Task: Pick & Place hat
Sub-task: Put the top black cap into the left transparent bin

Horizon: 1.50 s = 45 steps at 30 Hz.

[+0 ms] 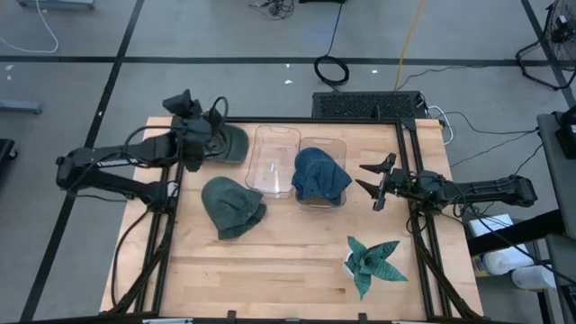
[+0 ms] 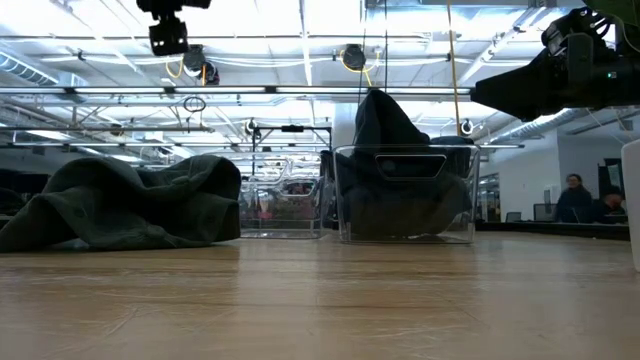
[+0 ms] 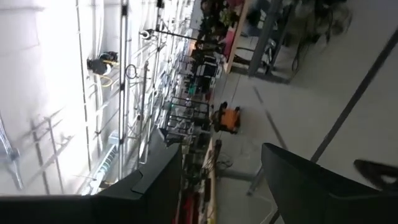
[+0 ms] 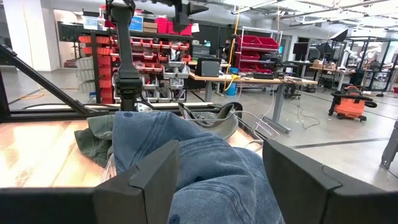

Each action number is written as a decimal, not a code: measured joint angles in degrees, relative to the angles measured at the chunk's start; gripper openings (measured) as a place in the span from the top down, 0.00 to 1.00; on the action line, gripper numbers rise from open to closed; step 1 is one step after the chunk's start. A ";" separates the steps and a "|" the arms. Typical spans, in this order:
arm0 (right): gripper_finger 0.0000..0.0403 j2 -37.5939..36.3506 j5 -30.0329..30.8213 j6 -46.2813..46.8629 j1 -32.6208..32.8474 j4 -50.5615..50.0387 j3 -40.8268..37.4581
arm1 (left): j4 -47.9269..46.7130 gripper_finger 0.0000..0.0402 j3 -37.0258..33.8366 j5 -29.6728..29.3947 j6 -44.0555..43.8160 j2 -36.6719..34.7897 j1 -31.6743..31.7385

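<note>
Jaws on the right gripper (image 1: 374, 187) stand apart with nothing between them; from my station I read it hovering just right of the blue hat (image 1: 319, 175), fingers (image 4: 149, 180) aimed at the cloth. That hat is heaped in the right clear bin (image 1: 335, 148) near table centre, its crown rising above the rim in the low view.

Left gripper (image 1: 187, 101) sits raised at the far left corner, beyond a dark green hat (image 1: 230, 142). Its wrist view shows the fingers (image 3: 155, 180) spread and empty, pointing out into the room.

A second clear bin (image 1: 270, 144) stands touching the left side of the first and appears empty. A grey-green hat (image 1: 232, 205) lies crumpled on the table (image 1: 288, 270), nearer than the bins. A green paper plant (image 1: 373, 261) rests at the near right.

Handling, as I judge it: the hats are soft, light fabric that will sag and drape, not slip. I would pinch a raised fold at the crown, closing fully, and lift high enough for trailing cloth to clear the bin wall
</note>
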 joint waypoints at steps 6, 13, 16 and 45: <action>0.45 0.01 0.00 0.00 -0.01 0.00 -0.01 | -3.47 0.43 -0.01 11.23 1.76 0.41 6.94; 0.45 0.01 0.00 0.00 -0.01 -0.01 0.01 | -7.21 0.43 -0.08 18.77 1.69 3.75 15.87; 0.45 0.01 0.00 0.00 0.01 0.00 0.00 | -8.67 0.43 -0.08 21.20 1.08 6.18 18.61; 0.45 0.01 0.02 0.00 0.00 -0.02 0.00 | -48.38 0.43 10.82 67.46 -46.82 14.66 39.27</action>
